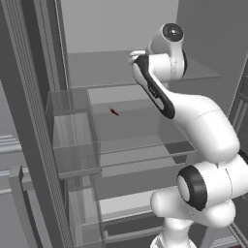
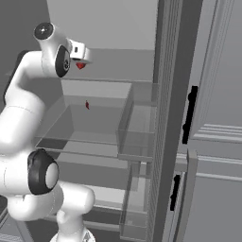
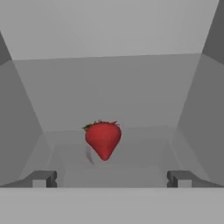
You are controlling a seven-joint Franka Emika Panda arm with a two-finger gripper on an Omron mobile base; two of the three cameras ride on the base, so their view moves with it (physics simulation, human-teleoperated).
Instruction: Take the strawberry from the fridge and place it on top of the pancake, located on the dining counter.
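A white robot arm reaches into an open fridge (image 1: 121,29) with pale walls and clear glass shelves. In the hand view, a bright red strawberry (image 3: 103,139) sits at the centre of the frame on a grey shelf, ahead of the gripper (image 3: 112,178), whose two dark fingertips stand spread wide at the lower left and lower right, touching nothing. In the right base view the strawberry shows at upper left, just beside the hand. A thin dark red sliver (image 1: 114,112) lies on a lower shelf.
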